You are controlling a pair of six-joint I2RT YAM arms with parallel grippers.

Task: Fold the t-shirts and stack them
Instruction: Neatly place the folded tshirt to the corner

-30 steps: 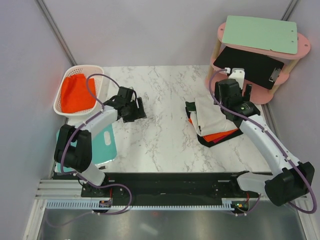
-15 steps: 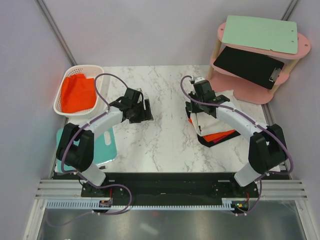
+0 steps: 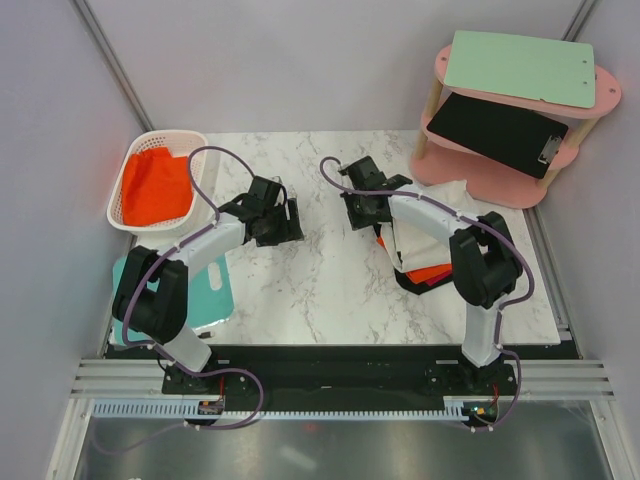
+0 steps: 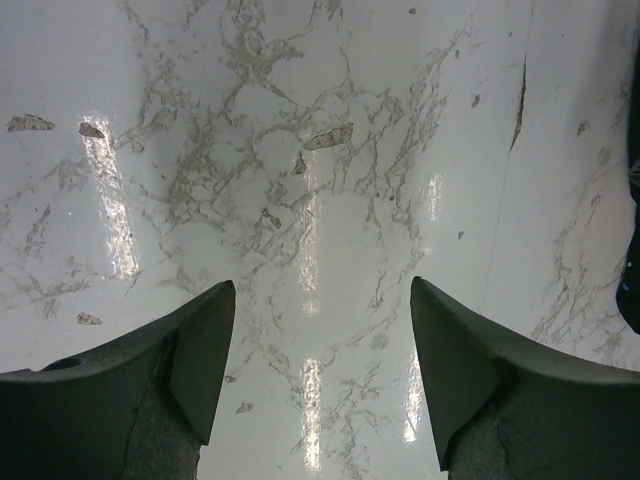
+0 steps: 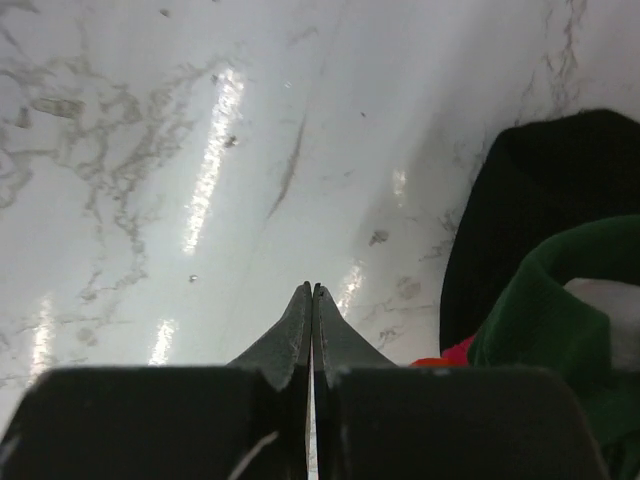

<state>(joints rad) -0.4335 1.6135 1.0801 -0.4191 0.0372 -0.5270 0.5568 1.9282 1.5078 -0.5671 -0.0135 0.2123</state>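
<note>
Our right gripper (image 5: 311, 292) has swung off the t-shirts (image 3: 412, 250), jaws pressed together on nothing. Our left gripper (image 4: 320, 300) gapes over the table (image 3: 320, 290). We reckon stacking isn't done.

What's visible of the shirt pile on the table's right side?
The shirt pile is a soft, uneven stack of folded cloth lying on the marble table near its right edge. A cream-white shirt lies on top; an orange-red layer, a dark green layer and a black layer stick out beneath. The right arm crosses above it; contact cannot be told. The right gripper, shut and empty, sits just left of the pile.
</note>
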